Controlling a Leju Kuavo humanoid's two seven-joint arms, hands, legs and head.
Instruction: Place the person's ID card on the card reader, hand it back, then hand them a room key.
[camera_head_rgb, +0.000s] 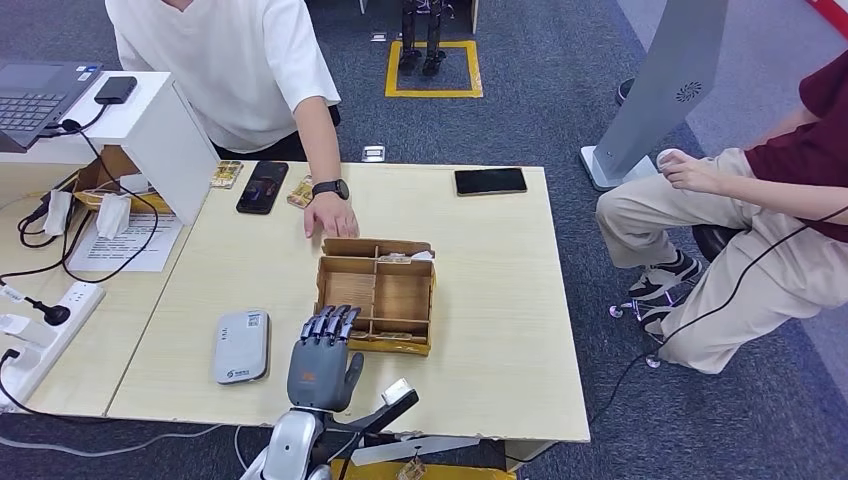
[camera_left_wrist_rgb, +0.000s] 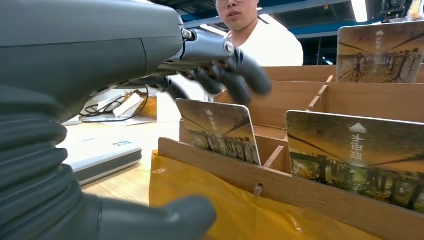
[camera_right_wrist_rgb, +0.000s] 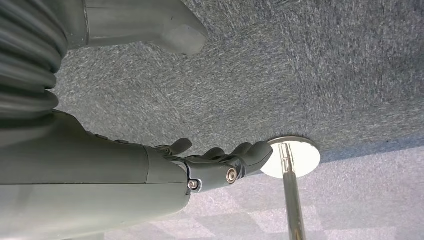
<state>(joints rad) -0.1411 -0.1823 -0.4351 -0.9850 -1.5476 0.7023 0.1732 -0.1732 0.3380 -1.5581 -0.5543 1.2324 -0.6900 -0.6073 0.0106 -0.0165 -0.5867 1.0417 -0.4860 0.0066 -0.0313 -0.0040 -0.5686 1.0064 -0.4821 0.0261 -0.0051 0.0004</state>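
Left hand: left hand (camera_head_rgb: 323, 362) is low in the middle of the head view, flat over the table (camera_head_rgb: 500, 330), fingers (camera_head_rgb: 330, 325) bent downward, holding nothing. The fingertips reach the near left corner of the wooden box (camera_head_rgb: 377, 293).
Right hand: right hand (camera_right_wrist_rgb: 220, 167) hangs over grey carpet (camera_right_wrist_rgb: 325, 65), fingers loosely bent, nothing in it. A shiny round stand base (camera_right_wrist_rgb: 291, 156) is just beside the fingertips in that view.
Wooden box: in the middle of the table, split into small parts.
Room key cards: key cards (camera_left_wrist_rgb: 220, 131) with a tree picture stand up in the box parts in the left wrist view.
Card reader: card reader (camera_head_rgb: 242, 346) is a small grey pad, lower left, just beside the left hand.
Person: person's hand (camera_head_rgb: 330, 215) with a black watch lies flat on the table, touching the far edge of the box.
Phones: one black phone (camera_head_rgb: 262, 187) upper left, another phone (camera_head_rgb: 490, 181) upper middle.
ID card: cannot tell where it is.
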